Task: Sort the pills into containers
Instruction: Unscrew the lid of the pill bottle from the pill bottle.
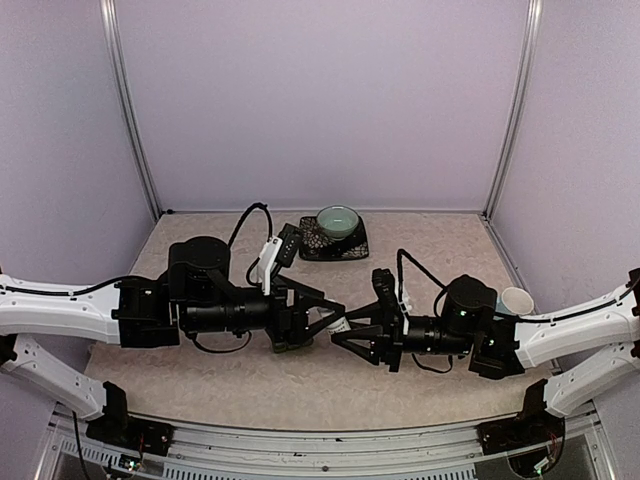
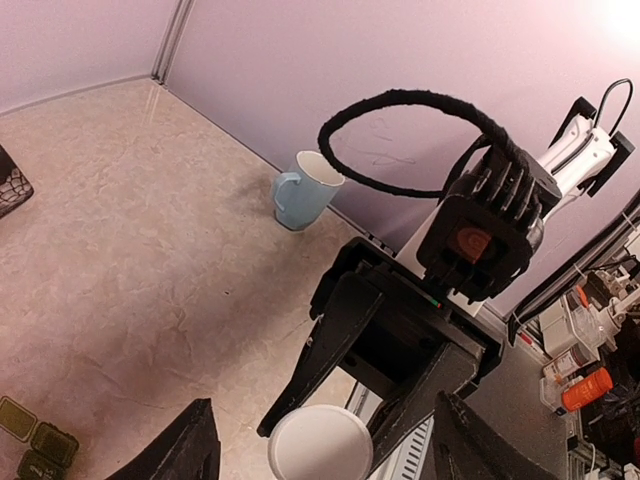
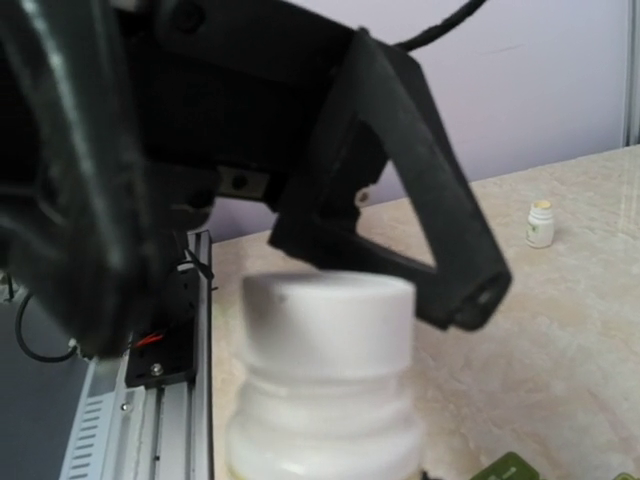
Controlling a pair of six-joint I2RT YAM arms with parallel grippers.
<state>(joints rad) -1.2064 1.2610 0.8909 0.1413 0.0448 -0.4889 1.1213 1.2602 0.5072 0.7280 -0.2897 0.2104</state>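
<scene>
Here, the containers [image 2: 35, 445], a dark green strip of small square lidded cells, lie on the table [image 2: 120, 250] close under my two meeting pincers. I judge that is near enough for pills to be tipped over them without any carrying. Only a corner of the strip shows in my left wrist view, with one lid a paler olive than its neighbours. A green edge of the containers [image 3: 505, 468] also peeps in beneath the bottle in my right wrist view, and I cannot tell whether any lid stands open. Above them my right pincer [image 1: 355, 335] is clenched on the body of a white bottle [image 2: 320, 445]. It holds the bottle clear of the table with the cap turned toward my left arm, presumably so the cap can be taken off. My left pincer [image 1: 322, 318] is released, its fingers [image 2: 190, 445] spread to either side of that cap without touching it. No loose pills show anywhere. Farther out, a pale blue mug [image 2: 300, 190] stands near the right-hand wall, and a second small white bottle [image 3: 540, 222] stands well apart on the table. A teal bowl [image 1: 338, 220] sits on a dark patterned mat [image 1: 355, 248] at the back, out of the way of the work.
</scene>
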